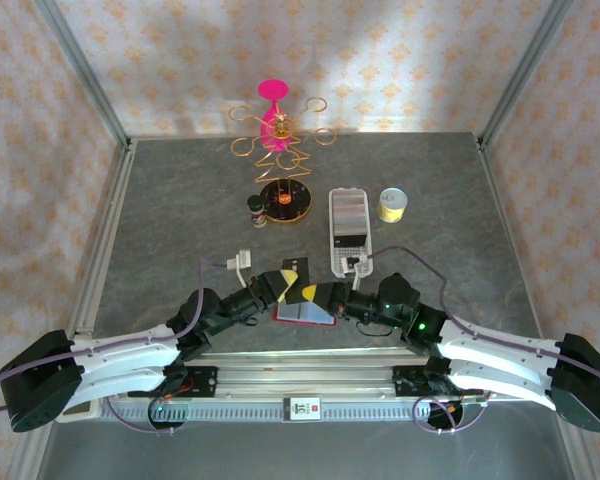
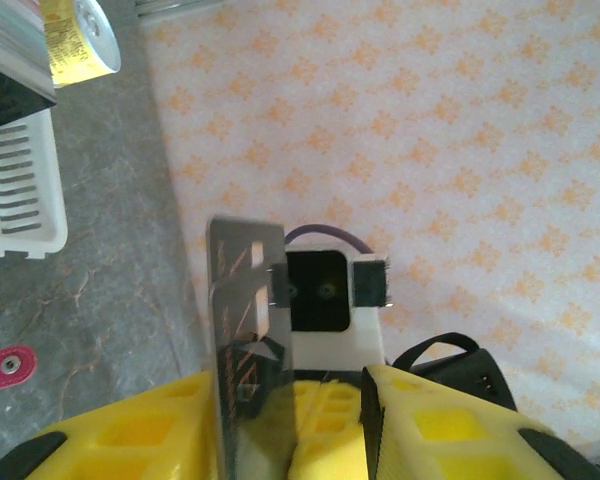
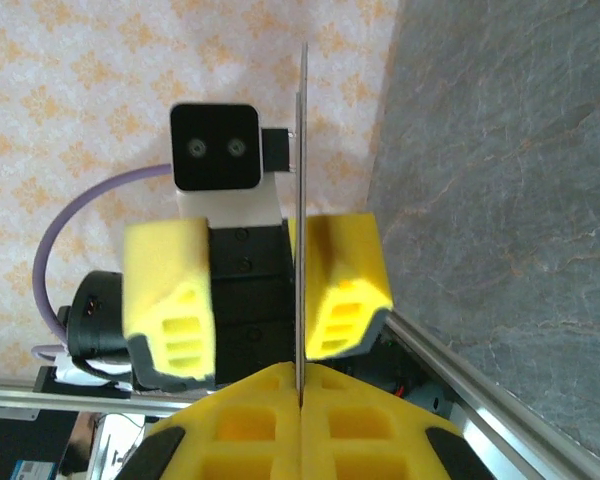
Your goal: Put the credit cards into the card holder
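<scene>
My right hand (image 3: 300, 385) is clamped on two overlapped credit cards (image 3: 301, 200), edge-on above the table (image 1: 180, 220). My left hand (image 2: 325, 400) is open around them. The card holder (image 1: 305, 312) lies below. Insertion not yet done.

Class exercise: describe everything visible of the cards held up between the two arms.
The cards are two thin, flat, stiff-looking rectangles with a glossy greyish face, edge-on to the right wrist camera. They are held clear of the table. The right end effector is shut on one end; the left end effector stands open around the other.
</scene>
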Robot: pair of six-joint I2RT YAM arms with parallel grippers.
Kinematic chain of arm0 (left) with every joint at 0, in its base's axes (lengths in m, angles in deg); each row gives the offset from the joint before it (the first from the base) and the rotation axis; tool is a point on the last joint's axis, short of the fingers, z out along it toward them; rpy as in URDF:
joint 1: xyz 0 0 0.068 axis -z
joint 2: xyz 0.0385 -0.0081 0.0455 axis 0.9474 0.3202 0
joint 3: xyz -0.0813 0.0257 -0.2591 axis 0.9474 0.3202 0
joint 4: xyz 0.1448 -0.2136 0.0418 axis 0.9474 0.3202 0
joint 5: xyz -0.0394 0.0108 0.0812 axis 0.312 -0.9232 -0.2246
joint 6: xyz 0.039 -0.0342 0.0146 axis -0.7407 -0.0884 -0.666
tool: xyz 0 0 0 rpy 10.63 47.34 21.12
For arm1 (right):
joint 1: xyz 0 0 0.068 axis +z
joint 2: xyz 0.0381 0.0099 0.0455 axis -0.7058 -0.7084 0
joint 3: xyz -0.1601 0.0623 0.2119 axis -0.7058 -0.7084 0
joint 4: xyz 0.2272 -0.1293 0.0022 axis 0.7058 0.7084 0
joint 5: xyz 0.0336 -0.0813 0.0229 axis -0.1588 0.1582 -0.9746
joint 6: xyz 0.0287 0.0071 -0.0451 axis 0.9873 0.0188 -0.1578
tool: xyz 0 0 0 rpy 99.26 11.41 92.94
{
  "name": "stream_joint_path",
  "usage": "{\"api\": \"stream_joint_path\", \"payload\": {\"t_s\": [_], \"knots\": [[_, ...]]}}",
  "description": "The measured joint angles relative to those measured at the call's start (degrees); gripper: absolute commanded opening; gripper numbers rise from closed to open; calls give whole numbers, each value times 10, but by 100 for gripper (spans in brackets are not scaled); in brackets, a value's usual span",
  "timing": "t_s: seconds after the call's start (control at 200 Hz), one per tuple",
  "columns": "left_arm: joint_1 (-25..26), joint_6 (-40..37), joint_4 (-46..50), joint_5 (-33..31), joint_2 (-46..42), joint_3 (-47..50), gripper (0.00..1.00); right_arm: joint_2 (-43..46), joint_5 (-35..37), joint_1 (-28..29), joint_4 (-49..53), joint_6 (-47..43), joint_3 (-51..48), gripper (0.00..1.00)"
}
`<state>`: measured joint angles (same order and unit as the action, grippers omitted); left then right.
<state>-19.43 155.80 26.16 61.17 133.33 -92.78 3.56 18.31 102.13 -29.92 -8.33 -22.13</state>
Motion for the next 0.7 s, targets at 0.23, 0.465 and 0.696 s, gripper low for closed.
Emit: {"api": "stream_joint_path", "payload": {"t_s": [0.23,0.465,0.696], "knots": [[-10,-2,-4,16,11,-3,30,3,-5,1,20,-2,6,6],[-10,0,-9,20,31,-8,22,3,-6,1,31,-7,10,20],[-11,14,-10,16,31,-9,13,3,-5,2,36,-6,14,26]]}}
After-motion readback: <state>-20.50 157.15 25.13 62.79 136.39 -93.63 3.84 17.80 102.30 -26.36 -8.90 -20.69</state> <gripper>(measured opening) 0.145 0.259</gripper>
